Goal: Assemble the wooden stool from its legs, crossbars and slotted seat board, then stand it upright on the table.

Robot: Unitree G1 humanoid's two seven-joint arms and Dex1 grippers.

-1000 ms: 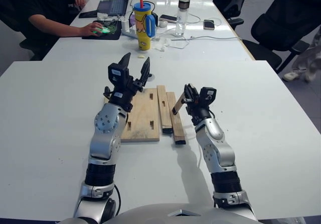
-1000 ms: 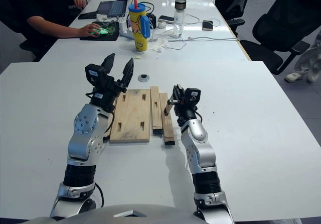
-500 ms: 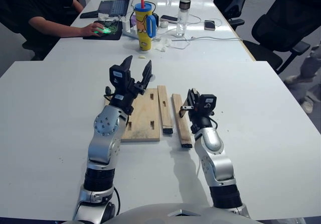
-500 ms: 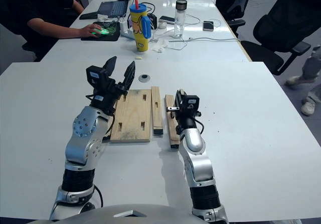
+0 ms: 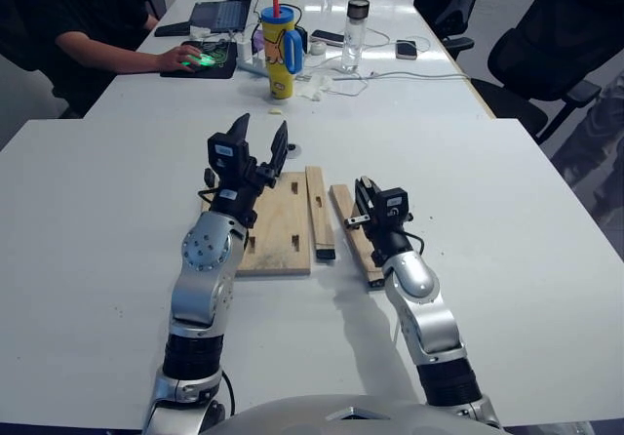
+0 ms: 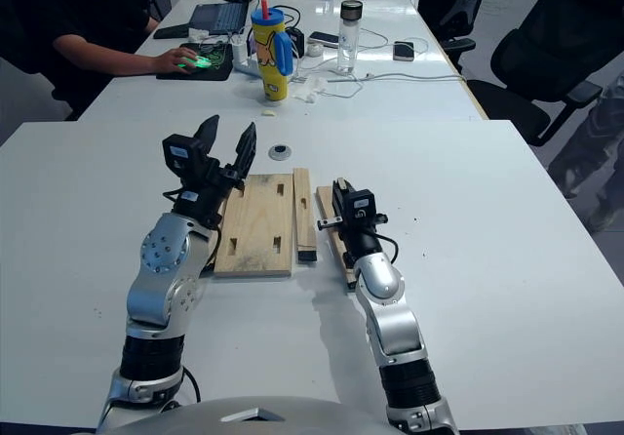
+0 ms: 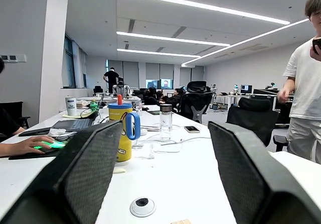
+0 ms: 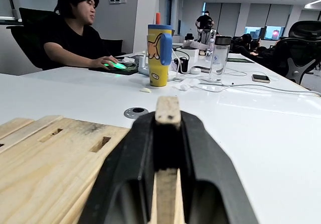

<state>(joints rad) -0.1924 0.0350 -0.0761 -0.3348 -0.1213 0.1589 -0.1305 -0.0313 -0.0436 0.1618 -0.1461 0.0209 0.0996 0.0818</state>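
The slotted seat board (image 5: 278, 225) lies flat on the white table (image 5: 97, 220). Beside it on the right lies one wooden bar (image 5: 319, 211). A second wooden bar (image 5: 357, 238) lies farther right at a slight angle, and my right gripper (image 5: 363, 193) is shut on a short wooden peg standing up from it. In the right wrist view the black fingers (image 8: 128, 158) hug both sides of that peg. My left gripper (image 5: 259, 135) hangs open above the board's far left corner, its two fingers (image 7: 75, 179) spread wide with nothing between them.
A round cable grommet (image 6: 281, 150) sits in the table just past the board. On the table behind stand a yellow cup (image 5: 279, 50), a bottle (image 5: 356, 30) and a laptop, with a person's hand on a mouse. Office chairs stand at the right.
My right gripper has turned, swinging the bar round on the table, its near end farther right. The left arm has hardly moved.
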